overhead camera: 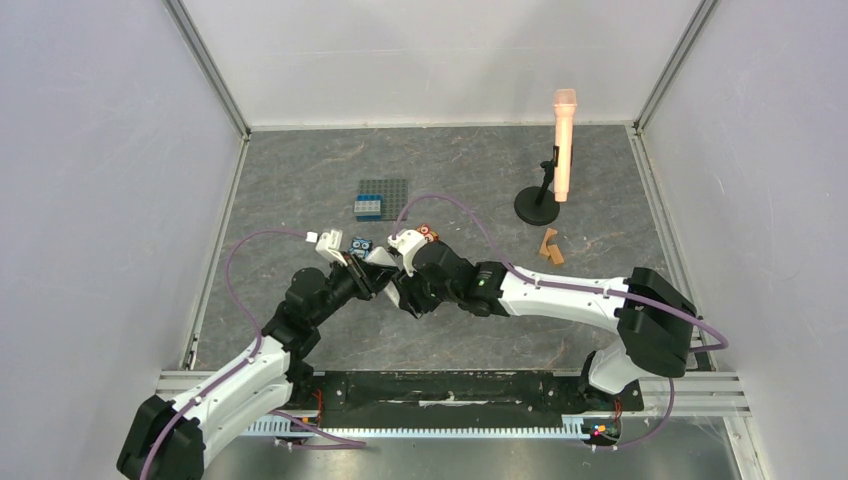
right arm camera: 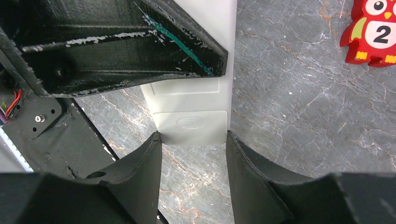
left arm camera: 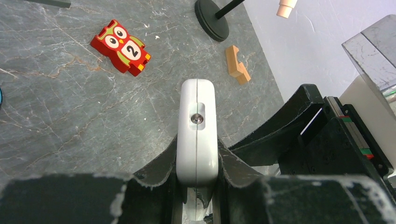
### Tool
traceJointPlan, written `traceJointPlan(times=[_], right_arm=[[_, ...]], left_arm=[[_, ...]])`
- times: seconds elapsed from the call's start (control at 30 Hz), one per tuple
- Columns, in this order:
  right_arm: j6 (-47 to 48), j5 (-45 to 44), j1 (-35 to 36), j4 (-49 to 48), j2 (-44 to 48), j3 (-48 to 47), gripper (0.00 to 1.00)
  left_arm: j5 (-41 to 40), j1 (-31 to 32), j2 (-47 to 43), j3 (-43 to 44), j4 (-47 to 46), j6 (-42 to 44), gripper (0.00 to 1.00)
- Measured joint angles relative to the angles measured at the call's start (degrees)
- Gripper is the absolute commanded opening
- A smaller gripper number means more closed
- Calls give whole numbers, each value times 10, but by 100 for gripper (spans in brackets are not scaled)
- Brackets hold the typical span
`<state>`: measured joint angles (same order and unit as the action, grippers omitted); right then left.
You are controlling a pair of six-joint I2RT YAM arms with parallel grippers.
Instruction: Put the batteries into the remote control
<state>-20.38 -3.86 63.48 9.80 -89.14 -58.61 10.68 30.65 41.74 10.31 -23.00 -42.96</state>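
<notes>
Left gripper (left arm camera: 197, 156) was clamped shut on the remote control (left arm camera: 197, 126), holding it on edge above the middle of the table (left arm camera: 56, 107), with its white end poking out past the fingers. Across from it, the right gripper (right arm camera: 192, 140) had its jaws about half apart. Its fingertips (right arm camera: 152, 149) were set at the two corners of the battery cover (right arm camera: 191, 123), though I could not tell whether they were actually pinching it. The cover looked seated, or nearly so, with its ribbed thumb patch facing the right wrist camera.

So the step in hand read as getting that cover off. To do it well, the left grip would want to hold firm and level. The right would then bear on the cover and slide it along the remote's length toward the free end. Prying upward could twist the handset out of the left fingers.

No batteries showed in any view, so those would need finding next. Just beyond the grippers a red owl toy (left arm camera: 121, 46) lay flat on the table, and a wooden piece (left arm camera: 236, 64) sat well off to the right.
</notes>
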Motion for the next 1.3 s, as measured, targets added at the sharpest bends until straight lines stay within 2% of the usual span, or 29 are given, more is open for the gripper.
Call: traceJointPlan(times=[0.43,0.77,1.3], right_arm=[[10,61,-23,68,0,-38,46],[23,64,-26,115,6,-66,50],[37,55,-25,143,14,-94,59]], left_arm=[[-15,0,-1,-3,1,-92,2],[-24,0,-1,-4,2,-162,2],[-33,2,-1,-4,0,-216,2]])
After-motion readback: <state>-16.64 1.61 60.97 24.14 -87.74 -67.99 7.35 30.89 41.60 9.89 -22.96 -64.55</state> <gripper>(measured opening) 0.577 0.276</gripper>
